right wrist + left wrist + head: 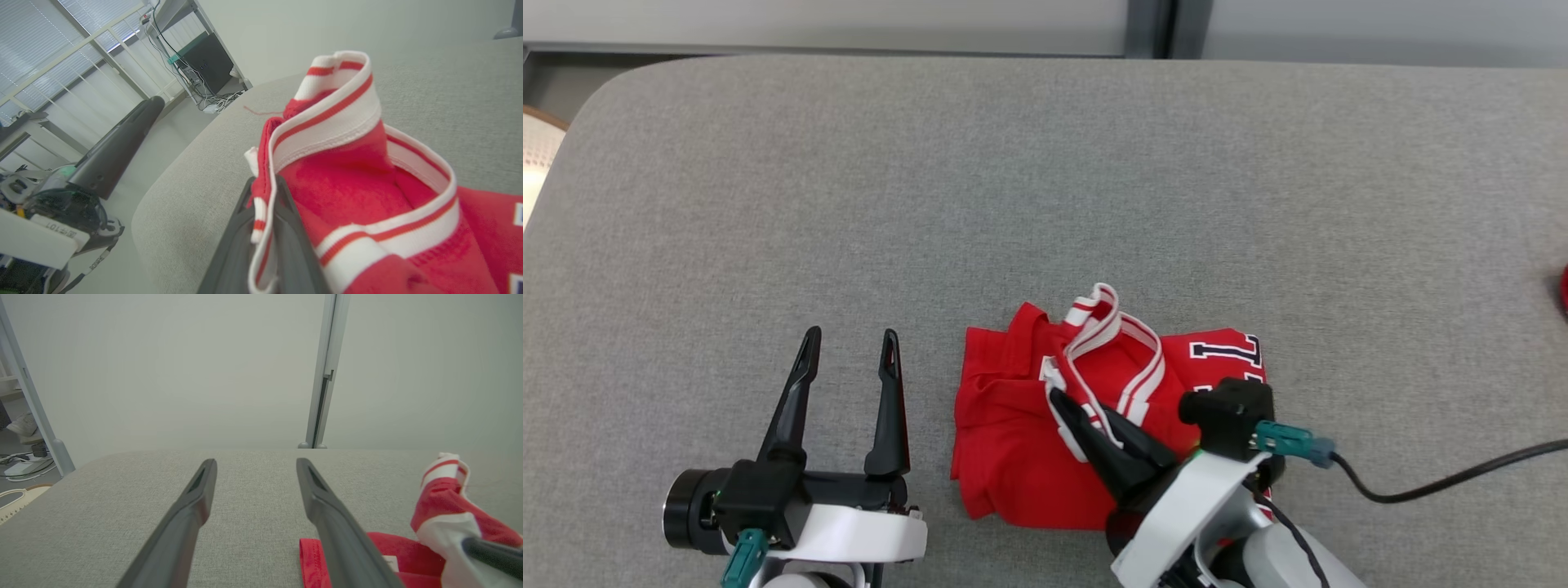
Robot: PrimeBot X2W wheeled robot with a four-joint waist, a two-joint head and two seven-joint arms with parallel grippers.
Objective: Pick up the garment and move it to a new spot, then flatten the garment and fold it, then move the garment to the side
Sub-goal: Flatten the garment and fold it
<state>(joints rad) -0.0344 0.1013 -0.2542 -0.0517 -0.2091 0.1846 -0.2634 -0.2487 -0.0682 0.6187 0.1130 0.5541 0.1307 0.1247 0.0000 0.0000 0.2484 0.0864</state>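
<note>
The garment (1013, 441) is a red jersey with white-and-red striped trim and dark letters, lying crumpled on the grey table (1045, 204) near the front edge. My right gripper (1060, 402) is shut on a fold of its striped trim, and the collar loop (347, 106) stands up just beyond the fingertips (282, 192). My left gripper (849, 336) stands open to the left of the garment, apart from it, nothing between its fingers (196, 494). In the left wrist view the garment (445, 506) lies at the lower right.
The grey padded table stretches far and wide behind the garment. A black cable (1445, 482) runs from my right wrist across the table to the right. A red object (1563, 290) peeks in at the right edge. Shelving and cables (196, 61) stand beyond the table's left end.
</note>
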